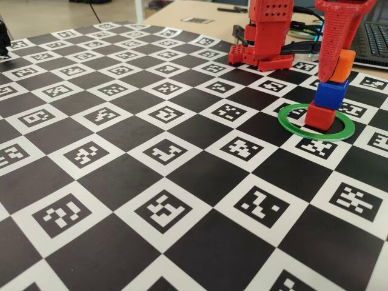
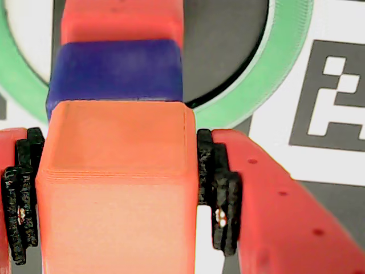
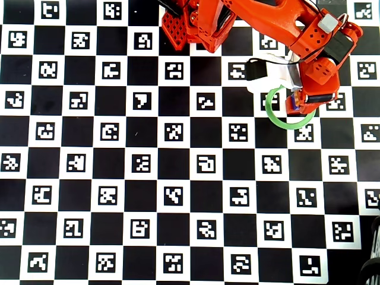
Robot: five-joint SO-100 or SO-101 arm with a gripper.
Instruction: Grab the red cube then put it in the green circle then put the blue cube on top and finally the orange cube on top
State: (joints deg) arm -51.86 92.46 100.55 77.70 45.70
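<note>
At the right of the fixed view I see the green circle point(image 1: 290, 128) lying flat, the red cube point(image 1: 319, 115) inside it, the blue cube point(image 1: 330, 94) on that, the orange cube point(image 1: 342, 66) on top: a column standing upright, slightly staggered. My gripper point(image 2: 117, 188) pinches the orange cube point(image 2: 114, 188) from both sides.

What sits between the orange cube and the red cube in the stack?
The blue cube sits between the orange cube above and the red cube below, inside the green circle; the fixed view shows it best.
</note>
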